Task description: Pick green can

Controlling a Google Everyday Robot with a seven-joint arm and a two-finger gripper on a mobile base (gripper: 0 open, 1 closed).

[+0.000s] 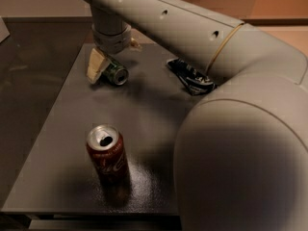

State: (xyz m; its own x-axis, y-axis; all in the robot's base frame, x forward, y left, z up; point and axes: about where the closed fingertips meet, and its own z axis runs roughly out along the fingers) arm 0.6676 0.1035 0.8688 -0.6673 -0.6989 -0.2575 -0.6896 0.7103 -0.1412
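A: Pincer [100, 67] is down on the desk [62, 143], right at the green can [116, 74], far behind the red can [107, 155].
B: It's lying sideways, hence the low approach. Gripped or not? Can't tell.

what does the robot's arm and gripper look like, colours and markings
The arm is a smooth, rounded pale grey shell with small dark holes along it and a thin yellowish ring at one joint; no loose cables show. The gripper, beside the green can at the far left of the table, is cream-coloured below a ringed grey wrist.
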